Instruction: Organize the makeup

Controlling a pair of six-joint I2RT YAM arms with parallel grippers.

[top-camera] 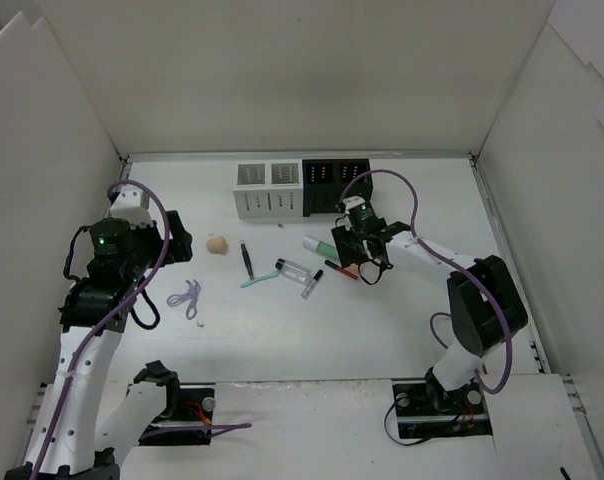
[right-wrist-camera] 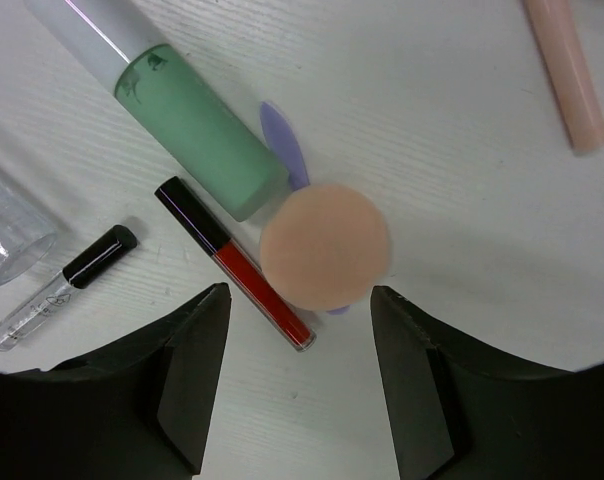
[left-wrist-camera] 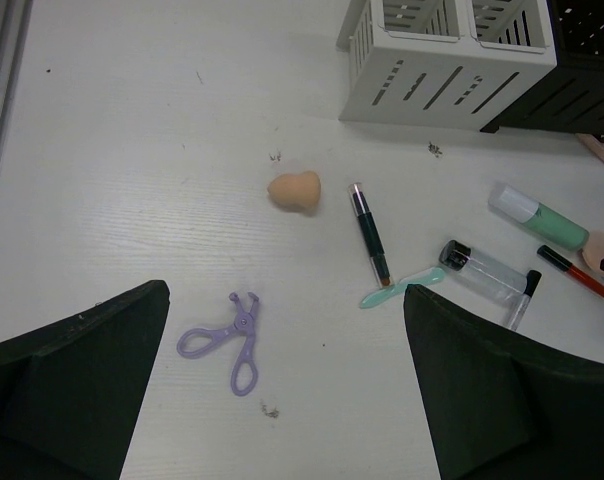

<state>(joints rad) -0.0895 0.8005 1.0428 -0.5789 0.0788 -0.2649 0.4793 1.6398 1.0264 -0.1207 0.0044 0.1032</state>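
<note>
My right gripper (right-wrist-camera: 301, 318) is open just above a peach egg-shaped sponge (right-wrist-camera: 325, 247) that stands past its fingertips, untouched. The sponge rests over a purple stick (right-wrist-camera: 283, 148), beside the mint-green tube (right-wrist-camera: 187, 115) and a red stick (right-wrist-camera: 239, 268). A thin clear tube with a black cap (right-wrist-camera: 64, 284) and the clear vial (right-wrist-camera: 4, 236) lie at the left, a pink stick (right-wrist-camera: 565, 72) at the upper right. My left gripper (left-wrist-camera: 287, 300) is open and empty, above the table. Ahead of it lie a second sponge (left-wrist-camera: 295, 191), a black stick (left-wrist-camera: 369, 234), a mint stick (left-wrist-camera: 402, 287) and a purple scissor-like tool (left-wrist-camera: 228, 340).
The white slotted boxes (top-camera: 267, 190) and the black ones (top-camera: 334, 185) stand at the back centre of the table. White walls close in the table on three sides. In the top view my right gripper (top-camera: 354, 258) hides its sponge; my left gripper (top-camera: 177, 240) is left of the other sponge (top-camera: 217, 243).
</note>
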